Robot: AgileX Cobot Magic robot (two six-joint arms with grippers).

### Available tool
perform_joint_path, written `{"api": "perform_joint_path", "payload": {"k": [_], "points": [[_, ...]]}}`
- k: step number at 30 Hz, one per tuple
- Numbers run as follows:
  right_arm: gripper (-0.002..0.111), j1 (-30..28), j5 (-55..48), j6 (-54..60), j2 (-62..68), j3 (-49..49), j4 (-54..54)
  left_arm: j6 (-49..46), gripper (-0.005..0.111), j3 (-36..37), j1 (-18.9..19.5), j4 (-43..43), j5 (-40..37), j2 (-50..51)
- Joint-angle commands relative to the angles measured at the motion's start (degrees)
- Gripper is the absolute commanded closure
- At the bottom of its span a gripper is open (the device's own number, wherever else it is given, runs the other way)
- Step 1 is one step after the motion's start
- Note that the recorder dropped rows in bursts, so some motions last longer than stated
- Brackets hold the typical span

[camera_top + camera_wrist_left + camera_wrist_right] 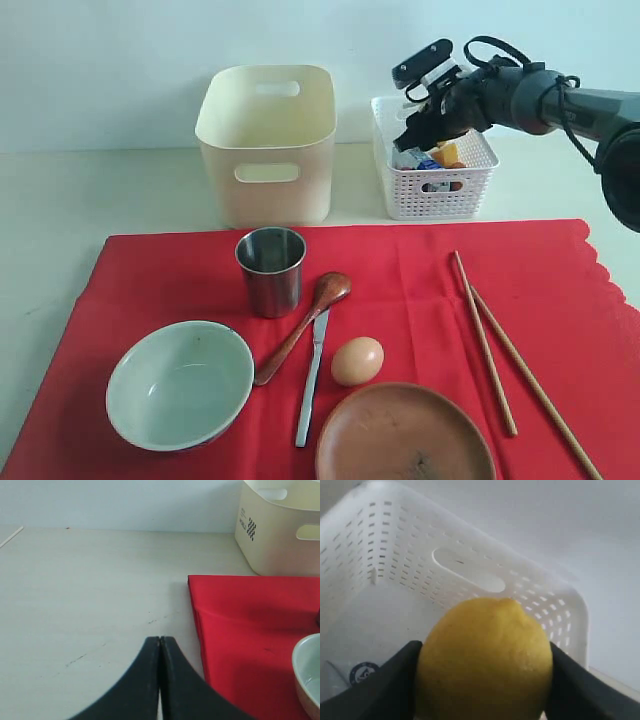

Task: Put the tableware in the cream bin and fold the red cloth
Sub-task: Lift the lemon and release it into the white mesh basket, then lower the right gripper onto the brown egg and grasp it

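The red cloth (400, 270) lies flat on the table. On it stand a steel cup (271, 270) and a pale green-white bowl (180, 385). A wooden spoon (300, 327), a silver knife (312, 380), a brown plate (405, 435) and two chopsticks (485, 340) lie there too. Behind the cloth is the cream bin (265, 150). My right gripper (425, 135) hangs over the white lattice basket (435, 190), shut on a lemon (485, 660). My left gripper (160, 639) is shut and holds nothing. It hovers over bare table beside the cloth's edge (250, 630).
An egg (357, 361) rests on the cloth between the knife and the plate. The white basket holds packaged food items. In the left wrist view, the cream bin (280, 530) and the bowl's rim (307, 675) show at the frame's edges.
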State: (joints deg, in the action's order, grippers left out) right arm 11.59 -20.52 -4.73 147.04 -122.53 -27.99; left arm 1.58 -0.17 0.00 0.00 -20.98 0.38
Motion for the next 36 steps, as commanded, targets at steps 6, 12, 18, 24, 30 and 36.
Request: {"api": "perform_joint_path", "payload": {"k": [6,12,18,24,30,36], "points": [[0.042,-0.3,-6.0,0.0,-2.2,-0.7,-0.3,-0.2,0.107,0.2,0.0,0.0,0.7,-0.4],[0.036,-0.3,-15.9,-1.4,-6.0,-0.7,-0.2,-0.2,0.107,0.2,0.0,0.0,0.7,-0.4],[0.036,-0.3,-25.2,-1.4,-10.3,-0.7,0.1,-0.2,0.107,0.2,0.0,0.0,0.7,-0.4],[0.036,-0.3,-34.1,0.6,-14.7,-0.7,2.9,-0.2,0.107,0.2,0.0,0.0,0.7,-0.4],[0.039,-0.3,-41.6,4.7,-17.2,-0.7,9.5,-0.2,0.107,0.2,0.0,0.0,0.7,-0.4],[0.053,-0.3,-49.4,7.2,-19.9,-0.7,18.0,-0.2,0.107,0.2,0.0,0.0,0.7,-0.4]]}}
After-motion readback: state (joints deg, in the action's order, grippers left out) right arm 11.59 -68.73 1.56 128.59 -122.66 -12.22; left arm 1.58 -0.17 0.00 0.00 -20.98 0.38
